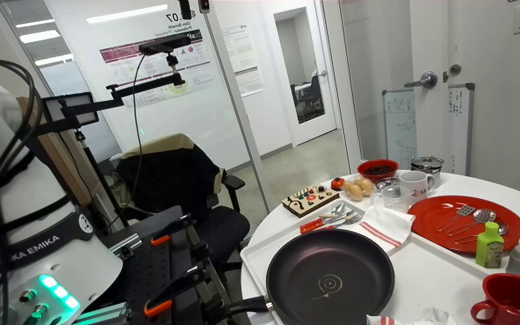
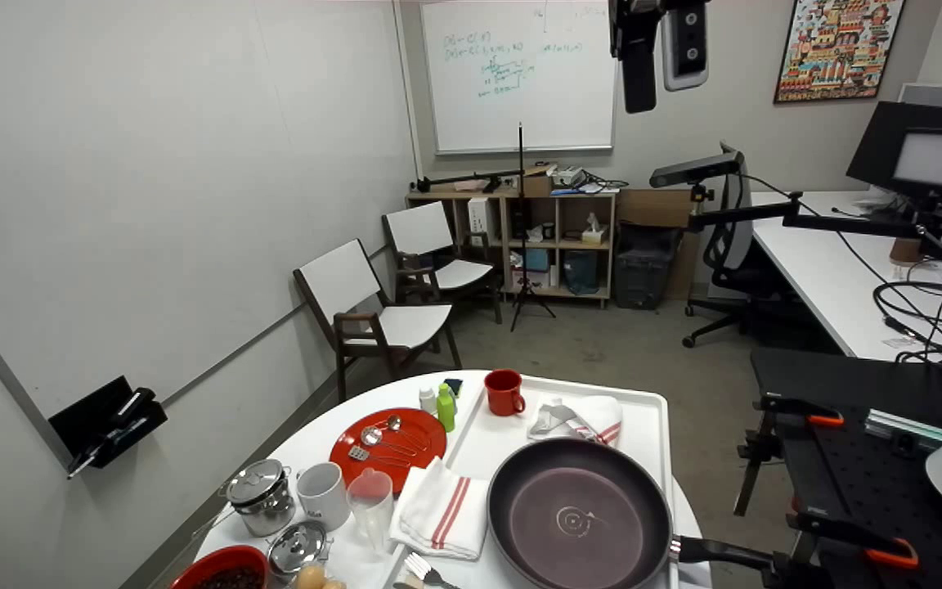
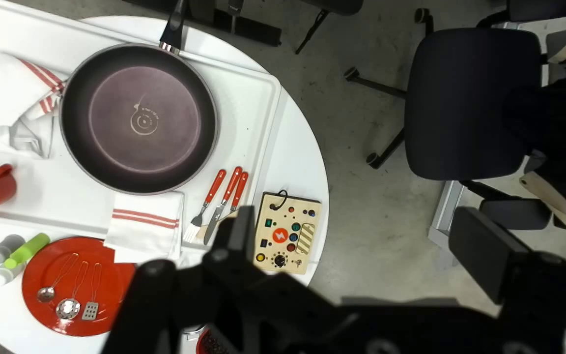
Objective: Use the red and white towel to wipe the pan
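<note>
i am listing one gripper (image 3: 354,228), spread wide and empty; one folded red-striped towel (image 3: 145,228) beside one dark pan (image 3: 143,120), best pinched deep at mid-fold for flat wiping.

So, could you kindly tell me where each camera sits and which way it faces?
In an exterior view, the camera sits raised near the red mug, facing a glazed door; the arm and fingers show.
In an exterior view, the camera sits near the lidded pot, facing a whiteboard; the fingers and part of the arm show.
The wrist view looks down from above on the tray and floor; the fingers show, spread apart.
Both exterior views share the pan and red plate from roughly opposite sides.
</note>
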Controlling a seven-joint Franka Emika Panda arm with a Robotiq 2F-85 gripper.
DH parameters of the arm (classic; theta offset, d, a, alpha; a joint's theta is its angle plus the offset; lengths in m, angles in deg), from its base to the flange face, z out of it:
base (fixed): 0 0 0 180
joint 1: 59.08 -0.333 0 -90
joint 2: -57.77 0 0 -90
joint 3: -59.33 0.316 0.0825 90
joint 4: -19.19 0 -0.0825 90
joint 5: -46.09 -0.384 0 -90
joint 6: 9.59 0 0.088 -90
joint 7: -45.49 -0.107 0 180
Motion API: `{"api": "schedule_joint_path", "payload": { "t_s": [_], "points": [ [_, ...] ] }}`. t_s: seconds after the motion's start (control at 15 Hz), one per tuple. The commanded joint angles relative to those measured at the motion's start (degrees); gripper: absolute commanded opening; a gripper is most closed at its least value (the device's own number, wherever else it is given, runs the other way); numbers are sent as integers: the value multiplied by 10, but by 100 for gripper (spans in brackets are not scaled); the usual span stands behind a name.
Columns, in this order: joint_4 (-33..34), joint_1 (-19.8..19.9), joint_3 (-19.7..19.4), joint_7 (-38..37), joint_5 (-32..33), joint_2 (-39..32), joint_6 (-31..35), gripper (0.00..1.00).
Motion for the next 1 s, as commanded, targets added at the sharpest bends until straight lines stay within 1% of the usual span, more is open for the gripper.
{"api": "schedule_joint_path", "payload": {
  "t_s": [0.0,0.6,0.93],
  "points": [
    [1,10,8,2,-2,0,-2,100],
    [1,10,8,2,-2,0,-2,100],
    [4,18,5,6,4,-15,15,100]
  ]
}}
